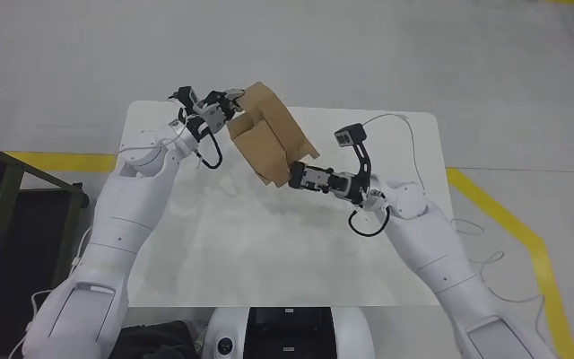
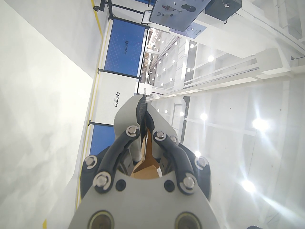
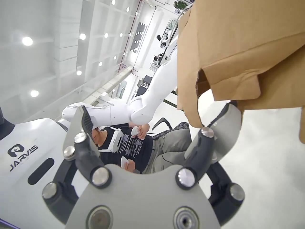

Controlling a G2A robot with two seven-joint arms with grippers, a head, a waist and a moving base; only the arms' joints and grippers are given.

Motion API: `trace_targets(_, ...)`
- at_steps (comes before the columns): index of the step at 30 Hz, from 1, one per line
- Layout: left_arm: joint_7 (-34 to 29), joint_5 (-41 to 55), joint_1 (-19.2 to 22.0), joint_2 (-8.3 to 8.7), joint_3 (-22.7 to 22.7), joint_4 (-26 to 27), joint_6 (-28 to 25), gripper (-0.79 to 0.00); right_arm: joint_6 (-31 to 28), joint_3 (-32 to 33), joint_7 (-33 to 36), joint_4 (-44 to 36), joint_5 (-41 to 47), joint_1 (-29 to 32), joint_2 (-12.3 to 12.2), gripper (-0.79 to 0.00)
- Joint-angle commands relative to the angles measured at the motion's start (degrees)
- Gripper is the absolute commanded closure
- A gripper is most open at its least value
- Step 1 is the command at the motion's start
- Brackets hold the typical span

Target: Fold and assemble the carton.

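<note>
Carton (image 1: 269,135) held above table (image 1: 269,260), one edge pinched by left end effector (image 1: 233,96).

Gripper (image 2: 144,113) pinching carton (image 2: 146,160)
Both fingers (image 2: 126,116) press its thin edge (seen end-on); the brown sheet runs back between them toward the wrist.

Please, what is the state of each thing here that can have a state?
carton: not yet assembled, flaps loose, held at one corner.
left gripper: jaws shut on the carton.
right gripper: jaws open, at the carton's edge.
</note>
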State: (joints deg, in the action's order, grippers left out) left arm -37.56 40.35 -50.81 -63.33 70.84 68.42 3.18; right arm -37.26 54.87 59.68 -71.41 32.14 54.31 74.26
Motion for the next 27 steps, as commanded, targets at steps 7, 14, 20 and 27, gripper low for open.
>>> trace_targets(7,0.6,0.1,0.4,-0.38,0.1,-0.7,-0.2,0.000,-0.2,-1.5,1.6,0.9,1.7,-0.9,0.6,-0.665)
trace_targets(14,1.3,-1.6,0.3,-0.54,0.1,-0.6,-1.0,0.000,-0.6,-1.5,0.5,1.7,0.9,-1.5,0.9,-0.397)
trace_targets(20,3.2,-3.8,-0.1,-0.65,0.3,-0.5,-2.4,0.000,-0.1,-0.8,-2.0,1.2,-2.0,-1.2,0.8,-0.437)
trace_targets(27,3.9,-5.2,-0.8,-0.79,0.5,0.2,-3.3,0.000,1.2,-0.3,-3.4,0.6,-3.5,-0.7,0.7,-0.376)
